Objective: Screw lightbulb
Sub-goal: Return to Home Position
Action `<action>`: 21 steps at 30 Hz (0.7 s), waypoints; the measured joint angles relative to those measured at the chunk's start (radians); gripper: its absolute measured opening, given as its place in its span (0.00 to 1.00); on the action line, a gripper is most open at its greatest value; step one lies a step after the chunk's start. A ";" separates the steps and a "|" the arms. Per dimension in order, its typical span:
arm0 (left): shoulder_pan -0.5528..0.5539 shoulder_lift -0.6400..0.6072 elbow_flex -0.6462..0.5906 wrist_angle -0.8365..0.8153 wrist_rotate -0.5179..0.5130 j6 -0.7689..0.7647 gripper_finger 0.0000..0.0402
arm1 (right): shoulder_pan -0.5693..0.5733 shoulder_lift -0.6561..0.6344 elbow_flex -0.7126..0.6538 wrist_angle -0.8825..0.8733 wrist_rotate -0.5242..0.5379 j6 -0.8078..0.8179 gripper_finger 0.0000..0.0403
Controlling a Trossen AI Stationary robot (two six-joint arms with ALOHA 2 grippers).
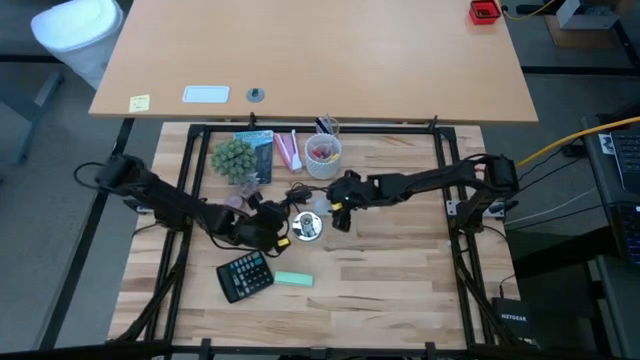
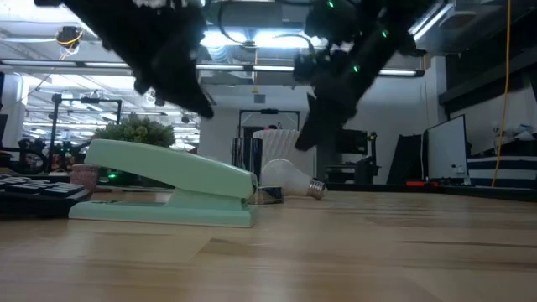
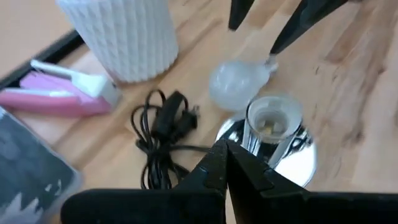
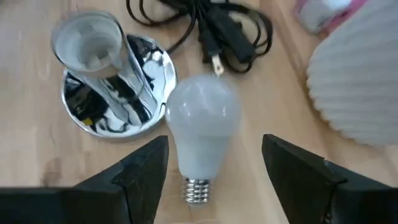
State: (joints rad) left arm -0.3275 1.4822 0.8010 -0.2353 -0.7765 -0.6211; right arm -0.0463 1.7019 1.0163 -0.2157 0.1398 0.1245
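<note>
Lightbulb [image 4: 202,124] lay on its side on surface [image 1: 400,280], just beside lamp base [image 4: 118,87]. Right gripper [image 4: 212,146] hung over it, fingers spread, empty. Left gripper [image 3: 222,149] sat near that base, fingers pinched shut, empty. Imo best bet was lifting both straight up first, then retreating, so bulb didn't get nudged and roll.

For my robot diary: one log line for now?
lightbulb: on table; lamp socket: empty; right gripper: open over it; left gripper: shut
</note>
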 joint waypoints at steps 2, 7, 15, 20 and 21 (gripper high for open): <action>0.000 -0.048 0.000 -0.015 0.000 0.026 0.00 | 0.000 -0.010 0.061 -0.093 0.005 -0.018 0.66; -0.001 -0.194 0.000 -0.049 -0.001 0.133 0.00 | 0.000 -0.027 0.210 -0.329 0.008 -0.046 0.66; -0.028 -0.515 0.000 -0.119 -0.004 0.372 0.00 | 0.001 -0.143 0.387 -0.582 0.009 -0.051 0.66; -0.028 -0.716 0.001 -0.153 -0.006 0.454 0.00 | 0.001 -0.308 0.403 -0.689 0.009 -0.051 0.66; -0.028 -0.752 0.001 -0.154 -0.006 0.463 0.00 | 0.001 -0.345 0.403 -0.721 0.008 -0.051 0.66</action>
State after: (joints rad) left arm -0.3553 0.7303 0.8017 -0.3890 -0.7824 -0.1581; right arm -0.0456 1.3573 1.4193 -0.9367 0.1482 0.0731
